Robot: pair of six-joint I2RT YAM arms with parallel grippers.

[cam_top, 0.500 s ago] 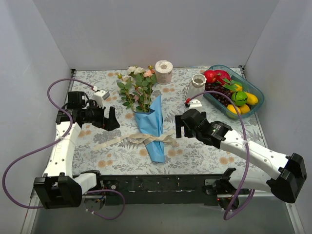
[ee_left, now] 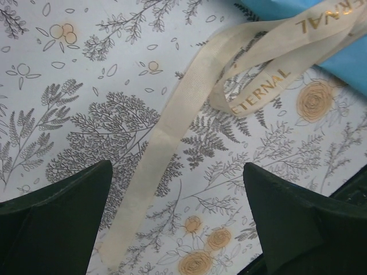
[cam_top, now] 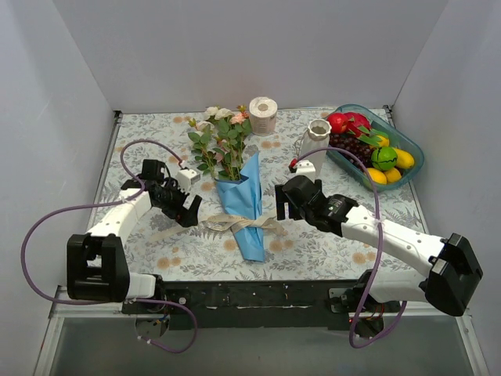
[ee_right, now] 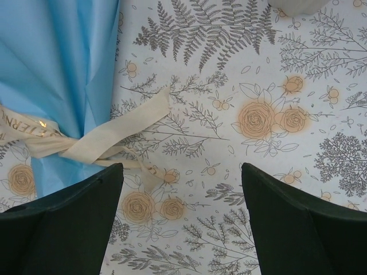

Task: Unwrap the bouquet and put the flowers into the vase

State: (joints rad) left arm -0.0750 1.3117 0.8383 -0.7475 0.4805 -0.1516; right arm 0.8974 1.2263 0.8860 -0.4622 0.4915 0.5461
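The left gripper (cam_top: pixel 190 215) has swung in over the ribbon (cam_top: pixel 235 225) and its left tail; the right gripper (cam_top: pixel 280 205) has edged toward the bouquet (cam_top: pixel 244 192).
The top view shows the bouquet lying in the middle of the table (cam_top: pixel 149 129), blooms far, wrapped and tied, with the vase (cam_top: pixel 316 139) upright to its far right. The left wrist view shows the ribbon's gold lettering, its tail running between fingers (ee_left: pixel 57 217) spread wide and holding nothing. The right wrist view shows the knot (ee_right: pixel 66 146) left of its own wide, empty jaws.

The overhead camera looks down from the near side across the whole desk (cam_top: pixel 156 133); each wrist camera faces down at close range, both sharing the ribbon (ee_left: pixel 172 126) and blue paper (ee_right: pixel 57 57).
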